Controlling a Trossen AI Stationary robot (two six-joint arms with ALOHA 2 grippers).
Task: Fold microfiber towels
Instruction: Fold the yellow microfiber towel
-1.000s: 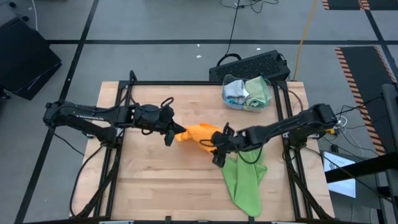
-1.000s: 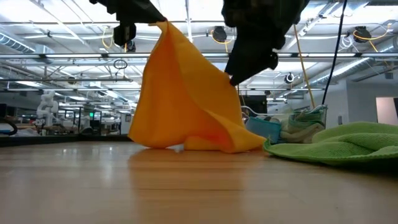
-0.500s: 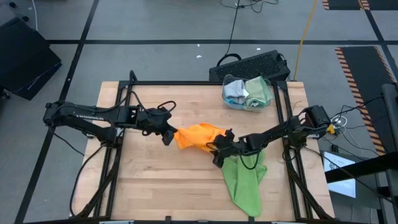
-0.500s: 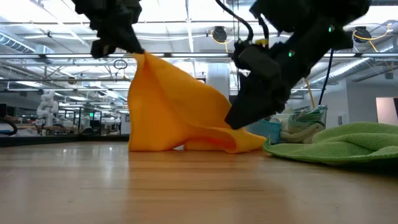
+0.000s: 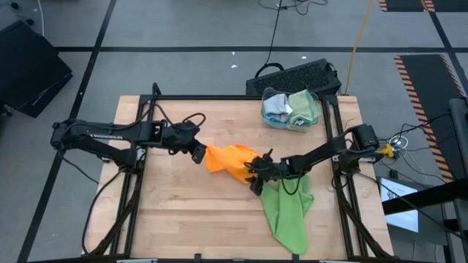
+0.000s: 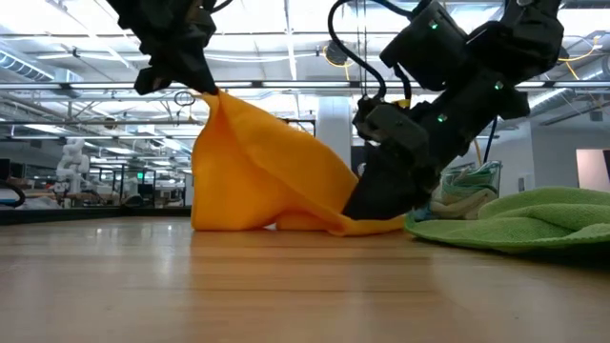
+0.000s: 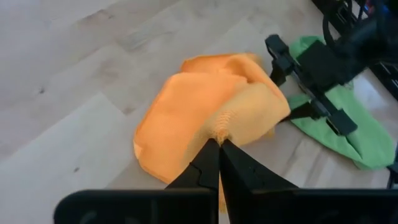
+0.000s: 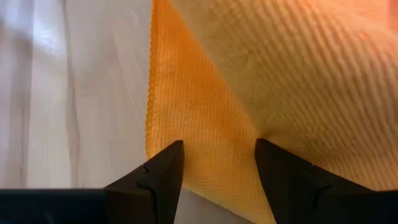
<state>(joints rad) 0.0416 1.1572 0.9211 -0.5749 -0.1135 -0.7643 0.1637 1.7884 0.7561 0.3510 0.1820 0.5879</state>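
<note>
An orange microfiber towel [image 5: 230, 159] stands like a tent at mid-table, with its lower folds on the wood [image 6: 286, 221]. My left gripper [image 5: 199, 154] is shut on its raised peak [image 6: 212, 97]. My right gripper [image 5: 254, 175] is open and low at the towel's right side [image 6: 367, 205]. In the right wrist view its two fingers stand on either side of a strip of orange cloth [image 8: 217, 130] next to the towel's edge. A lime green towel [image 5: 287, 212] lies crumpled at the near right, touched by neither gripper. My left gripper pinches a small bunch of the orange cloth [image 7: 219, 127] between its two fingertips, coming slanting down from the table's left. The towel hangs below the hold, sloping toward the right, its lower part on the table. My right gripper's open fingers [image 8: 163, 167] straddle the towel's low part; whether they touch it I cannot tell.
A clear bin [image 5: 290, 109] with folded towels stands at the far right, and a black keyboard-like block [image 5: 292, 75] lies behind it. Black frame rails [image 5: 142, 153] run along the table's left and right sides. Bare wood [image 5: 197, 219] lies at the near left.
My right gripper has come down from above the towel to table height at its right side, still open. My left gripper has tipped down and shifted slightly left with the peak. The towel's peak now stands lower and farther left, while its base stays put.
</note>
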